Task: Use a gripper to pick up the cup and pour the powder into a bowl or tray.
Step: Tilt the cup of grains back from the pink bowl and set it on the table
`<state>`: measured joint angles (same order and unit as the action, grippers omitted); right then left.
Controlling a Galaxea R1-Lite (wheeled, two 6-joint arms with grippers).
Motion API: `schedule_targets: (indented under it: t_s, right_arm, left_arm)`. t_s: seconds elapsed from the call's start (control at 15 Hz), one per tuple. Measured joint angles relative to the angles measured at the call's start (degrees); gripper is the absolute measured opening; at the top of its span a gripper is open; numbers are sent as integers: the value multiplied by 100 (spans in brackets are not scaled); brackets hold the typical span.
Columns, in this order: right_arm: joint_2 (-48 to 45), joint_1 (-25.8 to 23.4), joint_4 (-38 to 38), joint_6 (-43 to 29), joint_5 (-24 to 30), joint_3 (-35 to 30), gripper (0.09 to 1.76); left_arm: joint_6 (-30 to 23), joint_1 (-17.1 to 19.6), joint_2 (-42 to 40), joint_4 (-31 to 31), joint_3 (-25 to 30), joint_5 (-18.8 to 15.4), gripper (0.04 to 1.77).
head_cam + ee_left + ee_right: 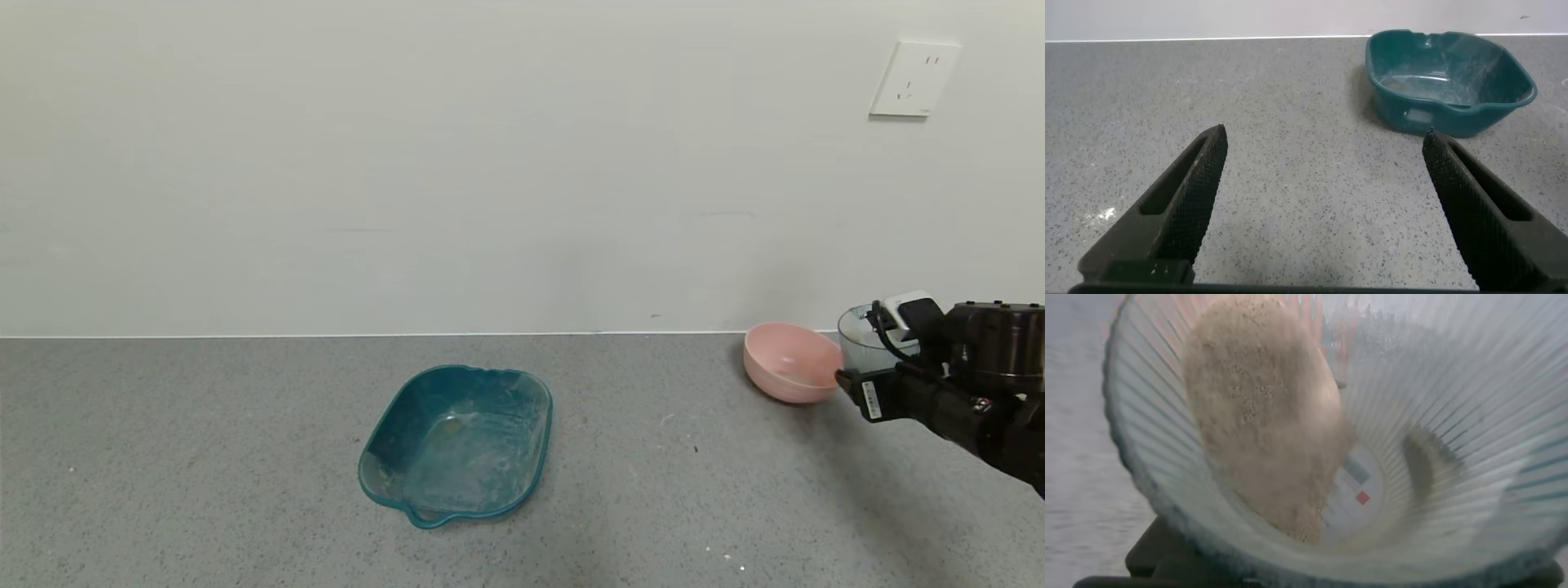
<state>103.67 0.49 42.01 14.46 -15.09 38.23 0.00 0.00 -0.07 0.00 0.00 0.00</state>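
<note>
Inside the tilted cup (1388, 457), tan powder (1261, 408), beside pink bowl (790, 361).

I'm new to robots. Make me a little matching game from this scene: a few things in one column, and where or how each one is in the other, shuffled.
Things:
1. teal tray
2. pink bowl
3. ribbed cup
4. left gripper

States:
A. held tipped by the right gripper, tan powder sliding inside
B. open, hovering over bare counter
C. mid-counter, dusty inside
D. near the wall, beside the right gripper

Pairs: 1-C, 2-D, 3-A, 4-B
</note>
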Motion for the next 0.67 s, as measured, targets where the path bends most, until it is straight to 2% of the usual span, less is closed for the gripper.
schedule_targets:
  t_s: [0.47,0.67]
  right_arm:
    - [-144,1682,90,-1654,-78,-293,132]
    - [-83,2255,134,-2005,-84,-119,132]
  left_arm:
    - [0,2,0,0,0,0,172]
    - [0,0,0,0,0,0,172]
